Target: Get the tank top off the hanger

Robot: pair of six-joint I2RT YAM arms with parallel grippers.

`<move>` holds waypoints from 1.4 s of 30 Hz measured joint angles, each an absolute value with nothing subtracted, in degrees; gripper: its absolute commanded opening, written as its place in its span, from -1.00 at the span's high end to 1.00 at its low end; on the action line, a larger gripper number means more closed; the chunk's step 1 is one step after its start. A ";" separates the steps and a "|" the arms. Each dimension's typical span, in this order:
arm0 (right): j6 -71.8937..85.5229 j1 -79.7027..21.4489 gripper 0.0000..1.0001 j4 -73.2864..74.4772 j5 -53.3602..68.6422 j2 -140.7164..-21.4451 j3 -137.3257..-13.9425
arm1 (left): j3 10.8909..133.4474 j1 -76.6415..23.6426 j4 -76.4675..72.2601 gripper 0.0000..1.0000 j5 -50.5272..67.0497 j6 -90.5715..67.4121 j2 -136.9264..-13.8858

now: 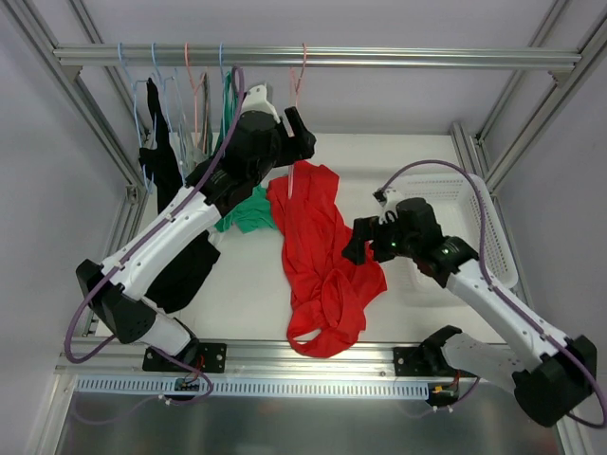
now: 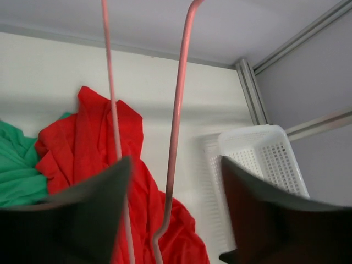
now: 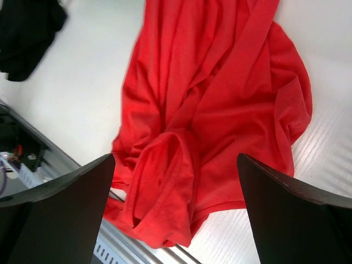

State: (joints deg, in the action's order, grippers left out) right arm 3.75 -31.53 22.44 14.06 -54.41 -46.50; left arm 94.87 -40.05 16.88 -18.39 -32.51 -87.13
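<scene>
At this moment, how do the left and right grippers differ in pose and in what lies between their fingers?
The left gripper is up near the rail; the right gripper sits low over the table. The left one has the pink hanger's wires between its fingers; the right one looks down on the crumpled red tank top, with nothing between its fingers. Both are open and grip nothing.
</scene>
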 measured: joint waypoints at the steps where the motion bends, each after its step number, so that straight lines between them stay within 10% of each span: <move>1: 3.60 -31.92 -0.99 22.09 13.58 -57.32 -46.98 | 93.17 -40.05 17.02 -0.97 -18.35 -32.93 -85.69; 19: 6.87 -45.76 -0.96 17.69 -9.56 -103.15 -64.42 | 53.91 -40.14 20.97 -0.97 -24.16 -32.10 -38.50; 21: 7.33 -46.54 -0.59 17.52 -11.46 -104.81 -65.58 | 53.43 -40.14 22.41 -0.97 -24.36 -30.65 -35.46; 25: 6.98 -46.63 0.99 12.40 -11.27 -104.88 -64.01 | 54.33 -40.14 26.02 -0.97 -23.88 -26.96 -33.80; 34: 5.98 -46.37 0.99 10.48 -13.26 -82.56 -48.90 | 56.42 -40.14 33.61 -0.97 -13.23 -20.64 -31.42; 42: -1.10 -41.63 0.99 24.93 -17.30 -58.81 -65.76 | 52.01 -40.14 33.39 -0.97 -8.14 -16.99 -21.56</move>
